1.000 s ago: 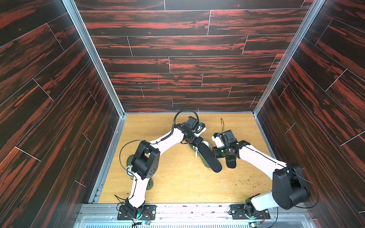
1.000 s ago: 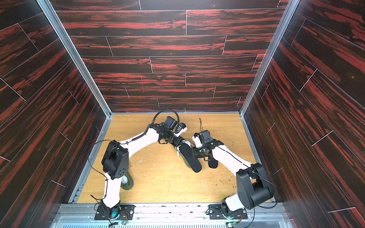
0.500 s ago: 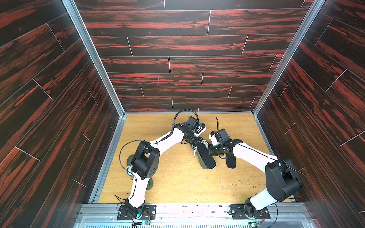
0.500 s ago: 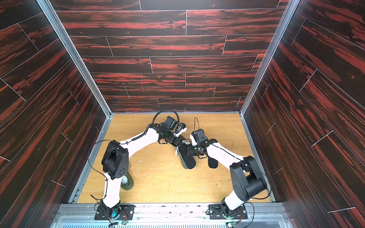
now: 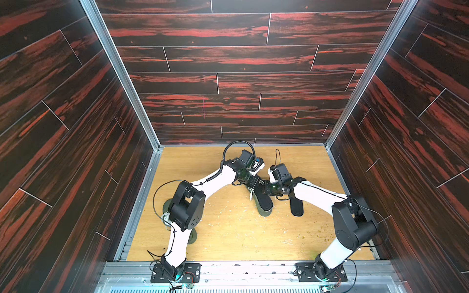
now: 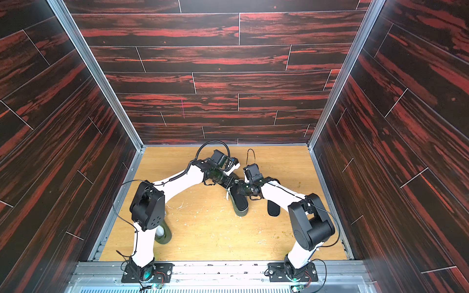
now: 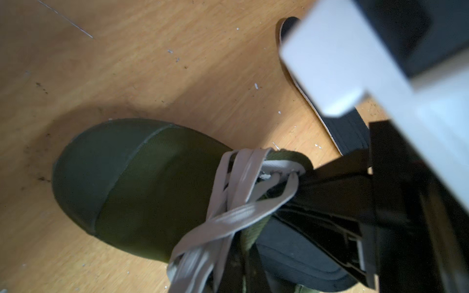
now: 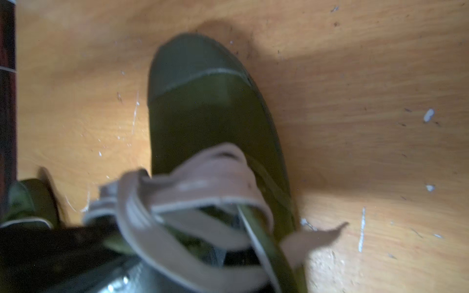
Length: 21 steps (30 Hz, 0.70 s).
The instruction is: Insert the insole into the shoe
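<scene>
Left wrist view first: my left gripper has its jaws drawn together at the mouth of the green shoe. The rounded end of the black insole lies right against its fingers, under the crossed pale laces. I cannot tell whether it pinches the insole or only presses there.

My right gripper is closed too, meeting the same shoe from the opposite side. Its wrist view shows loose laces and the shoe's rim blurred close to the lens, so I cannot say what it has hold of.

In both top views the shoe lies on the wooden table, toe away from the arm bases, with the two grippers nearly touching over its opening. A second insole lies flat on the table just beside the shoe, partly under my right arm. A second shoe sits well apart, mostly hidden beneath my left arm's elbow.
</scene>
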Tool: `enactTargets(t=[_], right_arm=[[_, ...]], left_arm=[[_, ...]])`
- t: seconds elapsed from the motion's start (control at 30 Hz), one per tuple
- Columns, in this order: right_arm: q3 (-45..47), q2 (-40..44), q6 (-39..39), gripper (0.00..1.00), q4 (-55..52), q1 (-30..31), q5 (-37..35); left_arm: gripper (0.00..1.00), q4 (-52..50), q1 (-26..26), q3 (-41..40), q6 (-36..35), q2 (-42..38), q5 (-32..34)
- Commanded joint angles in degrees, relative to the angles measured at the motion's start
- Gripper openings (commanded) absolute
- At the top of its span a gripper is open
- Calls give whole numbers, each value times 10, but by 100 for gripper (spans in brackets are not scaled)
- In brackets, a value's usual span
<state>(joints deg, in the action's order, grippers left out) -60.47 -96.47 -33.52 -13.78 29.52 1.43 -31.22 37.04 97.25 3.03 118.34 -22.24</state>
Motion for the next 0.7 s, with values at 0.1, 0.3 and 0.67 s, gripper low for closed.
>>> enactTargets(t=[0.1,0.3,0.67], right_arm=[[-49,-29,-31,4,39,2,-33],[-54,-64,-25,5,42,8,-45],[-24,23,25,34,-23,21,-77]], left_arm=[[0,7,5,-7,5,-46,-33],[0,10,6,-12,8,-46,-27],[0,29,4,-28,38,-48,34]])
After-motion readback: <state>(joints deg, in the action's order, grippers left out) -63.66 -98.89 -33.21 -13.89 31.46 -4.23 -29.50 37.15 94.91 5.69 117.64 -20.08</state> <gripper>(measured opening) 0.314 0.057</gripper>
